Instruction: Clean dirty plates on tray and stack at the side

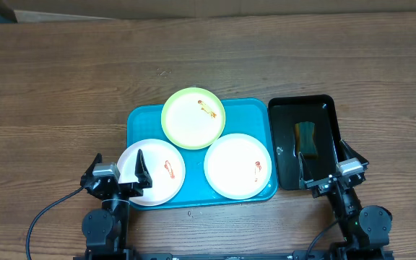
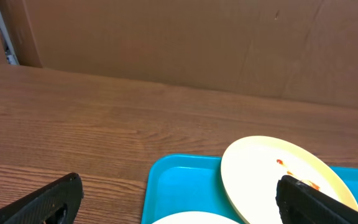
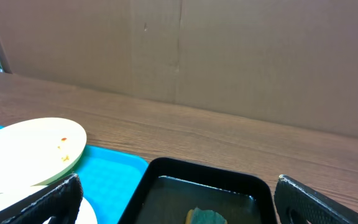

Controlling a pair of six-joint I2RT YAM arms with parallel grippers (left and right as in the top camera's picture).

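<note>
Overhead, the tray (image 1: 141, 121) lies with its long axis left-right.

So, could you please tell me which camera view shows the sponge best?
The overhead view: the sponge lies whole in the black tray. The right wrist view catches only its top edge; the left wrist view misses it.

Three plates (image 1: 193, 118) crowd tray (image 1: 141, 119); black tray (image 1: 284, 172) abuts right; table (image 1: 63, 87) open beyond, left.

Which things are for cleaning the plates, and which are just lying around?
For the job: green plate, left white plate, right white plate, blue tray, sponge, black tray.
Just lying about: cable, cardboard wall.
</note>
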